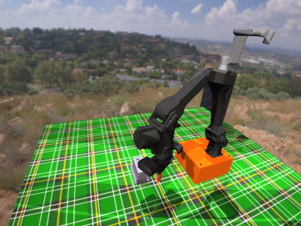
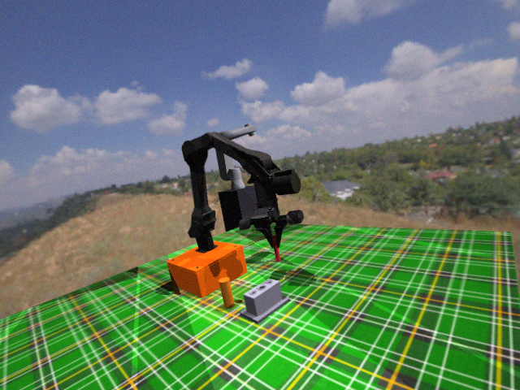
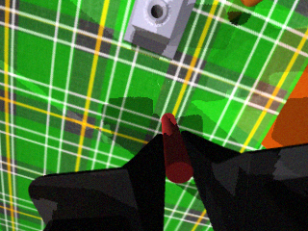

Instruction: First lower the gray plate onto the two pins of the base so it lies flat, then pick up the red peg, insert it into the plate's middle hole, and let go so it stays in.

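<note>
The gray plate [image 1: 137, 169] [image 2: 263, 300] [image 3: 165, 21], a block with three round openings in its top, sits flat on the wider gray base [image 1: 142, 181] [image 2: 268, 310]. The gripper hides part of it in the top view. My gripper [image 2: 275, 242] [image 3: 171, 138] is shut on the red peg [image 1: 159, 177] [image 2: 277, 254] [image 3: 177, 151]. The peg points down from the fingertips, roughly upright, and is held above the table beside one end of the plate, not touching it. In the wrist view only the plate's near end shows, ahead of the fingers.
An orange cylinder [image 2: 227, 293] stands between the plate and the orange box [image 1: 213, 170] [image 2: 188, 279] [image 3: 295, 127] that carries the arm. In the wrist view only its edge shows at the top. A green plaid cloth [image 1: 73, 194] [image 2: 357, 357] [image 3: 29, 63] covers the table.
</note>
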{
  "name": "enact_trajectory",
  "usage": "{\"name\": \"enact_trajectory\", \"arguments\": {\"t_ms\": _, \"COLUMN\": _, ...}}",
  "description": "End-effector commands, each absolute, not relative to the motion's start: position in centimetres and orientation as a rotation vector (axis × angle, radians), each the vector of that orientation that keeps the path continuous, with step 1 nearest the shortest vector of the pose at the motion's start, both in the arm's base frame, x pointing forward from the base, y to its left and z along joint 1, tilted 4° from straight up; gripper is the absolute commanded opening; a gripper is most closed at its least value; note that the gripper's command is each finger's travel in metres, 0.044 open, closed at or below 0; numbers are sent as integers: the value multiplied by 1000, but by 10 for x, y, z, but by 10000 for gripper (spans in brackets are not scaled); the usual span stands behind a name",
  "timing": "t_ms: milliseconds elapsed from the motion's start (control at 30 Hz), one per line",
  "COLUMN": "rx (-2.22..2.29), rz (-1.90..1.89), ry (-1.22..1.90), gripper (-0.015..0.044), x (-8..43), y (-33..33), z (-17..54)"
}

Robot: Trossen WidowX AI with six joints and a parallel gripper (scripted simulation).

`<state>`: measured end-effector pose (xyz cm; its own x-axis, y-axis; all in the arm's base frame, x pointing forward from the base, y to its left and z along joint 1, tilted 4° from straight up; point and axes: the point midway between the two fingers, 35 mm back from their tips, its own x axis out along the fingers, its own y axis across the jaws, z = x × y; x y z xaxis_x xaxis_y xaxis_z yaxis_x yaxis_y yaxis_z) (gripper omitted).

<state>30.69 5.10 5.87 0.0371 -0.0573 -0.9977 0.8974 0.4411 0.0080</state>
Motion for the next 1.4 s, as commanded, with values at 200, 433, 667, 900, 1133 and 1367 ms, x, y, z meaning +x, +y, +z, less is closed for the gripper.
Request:
{"name": "enact_trajectory", "arguments": {"t_ms": 200, "rx": 826, "rz": -886, "ry": 1338, "gripper": 0, "x": 320, "y": 25, "z": 57}}
{"name": "enact_trajectory", "arguments": {"t_ms": 433, "rx": 823, "rz": -885, "ry": 1337, "gripper": 0, "x": 328, "y": 6, "z": 59}}
{"name": "enact_trajectory", "arguments": {"t_ms": 667, "rx": 819, "rz": -884, "ry": 1336, "gripper": 0, "x": 335, "y": -15, "z": 61}}
{"name": "enact_trajectory", "arguments": {"t_ms": 900, "rx": 814, "rz": -883, "ry": 1334, "gripper": 0, "x": 341, "y": -37, "z": 63}}
{"name": "enact_trajectory", "arguments": {"t_ms": 1133, "rx": 810, "rz": -883, "ry": 1333, "gripper": 0, "x": 345, "y": -59, "z": 64}}
{"name": "enact_trajectory", "arguments": {"t_ms": 1367, "rx": 807, "rz": -883, "ry": 1332, "gripper": 0, "x": 346, "y": -73, "z": 65}}
